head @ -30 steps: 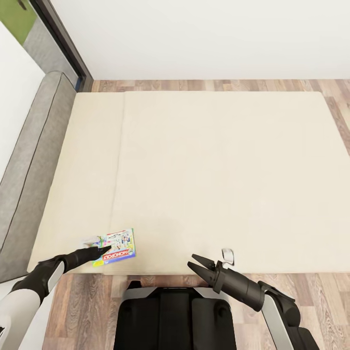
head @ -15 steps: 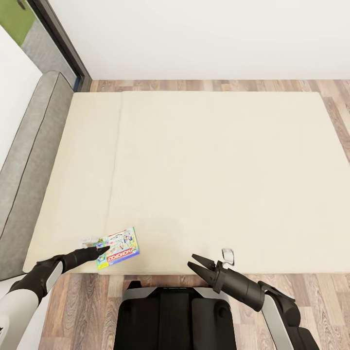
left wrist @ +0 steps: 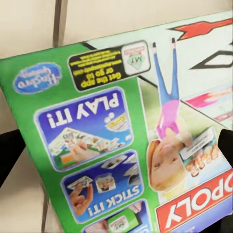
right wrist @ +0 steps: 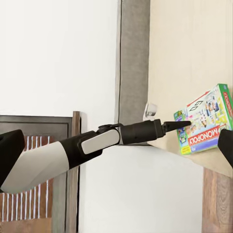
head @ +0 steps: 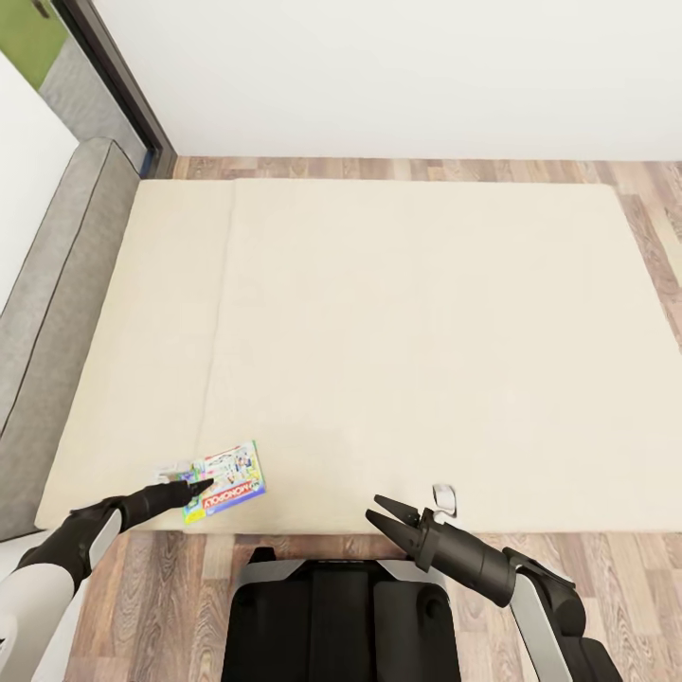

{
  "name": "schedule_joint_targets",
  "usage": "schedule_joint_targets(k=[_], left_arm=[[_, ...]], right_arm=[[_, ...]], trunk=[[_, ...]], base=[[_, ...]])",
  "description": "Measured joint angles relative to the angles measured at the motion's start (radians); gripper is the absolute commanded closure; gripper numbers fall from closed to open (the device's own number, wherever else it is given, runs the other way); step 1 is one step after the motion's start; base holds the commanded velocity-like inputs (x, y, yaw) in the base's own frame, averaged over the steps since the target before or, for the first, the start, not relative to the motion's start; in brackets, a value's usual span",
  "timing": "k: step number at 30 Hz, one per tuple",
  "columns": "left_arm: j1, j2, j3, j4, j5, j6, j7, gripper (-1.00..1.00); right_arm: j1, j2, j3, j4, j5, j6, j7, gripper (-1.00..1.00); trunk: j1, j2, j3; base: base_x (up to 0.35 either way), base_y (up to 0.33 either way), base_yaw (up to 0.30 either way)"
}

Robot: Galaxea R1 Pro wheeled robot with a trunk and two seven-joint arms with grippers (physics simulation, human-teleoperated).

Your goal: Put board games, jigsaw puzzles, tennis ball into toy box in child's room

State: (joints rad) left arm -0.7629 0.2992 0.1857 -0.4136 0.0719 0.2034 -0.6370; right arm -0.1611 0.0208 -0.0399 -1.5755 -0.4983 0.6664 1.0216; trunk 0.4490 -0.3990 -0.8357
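The bed [head: 398,350] lies ahead of both your hands, a wide cream mattress with a grey frame edge along its left side, running back to the white wall [head: 398,76]. Wood-plank floor [head: 170,587] shows below its near edge, under both forearms.

Your left arm reaches forward from the lower left, forearm low and nearly level, its dark wrist tapering toward the bed's near left corner. The left hand [head: 194,492] sits right at the Monopoly box [head: 227,481] — the fingertips meet the box's near left edge in the head view. In the right wrist view that same hand [right wrist: 180,124] comes to a closed-looking point against the box [right wrist: 206,119], but whether it pinches the box or only touches it, you cannot tell. The left wrist view looks straight down on the box's printed lid [left wrist: 121,141], with dark finger [left wrist: 10,153] shapes at both margins of the frame, on either side of the box.

Your right arm comes in from the lower right, elbow bent, forearm angled up and inward. The right hand [head: 388,511] hovers at the bed's near edge with its two fingers spread apart, pinching nothing — well apart from the Monopoly box, which lies off to its left. The small white object [head: 443,494] beside this hand is part of the gripper.

The Monopoly box lies flat on the bed, slightly turned, near the front left corner.
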Motion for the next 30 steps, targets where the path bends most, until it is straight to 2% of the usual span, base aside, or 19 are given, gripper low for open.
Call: schedule_joint_targets(k=[3,30], left_arm=[[0.0,0.01,-0.003,0.001,-0.003,0.007,-0.002,-1.0],[0.001,0.011,-0.004,0.002,-0.009,0.009,0.0,-1.0]], right_arm=[[0.0,0.0,0.0,0.0,0.0,0.0,0.0,-1.0],[0.0,0.0,0.0,0.0,0.0,0.0,0.001,-1.0]], trunk=[[0.001,0.0,0.0],[0.0,0.0,0.0]], base=[[0.0,-0.03,0.0],[0.0,-0.002,0.0]])
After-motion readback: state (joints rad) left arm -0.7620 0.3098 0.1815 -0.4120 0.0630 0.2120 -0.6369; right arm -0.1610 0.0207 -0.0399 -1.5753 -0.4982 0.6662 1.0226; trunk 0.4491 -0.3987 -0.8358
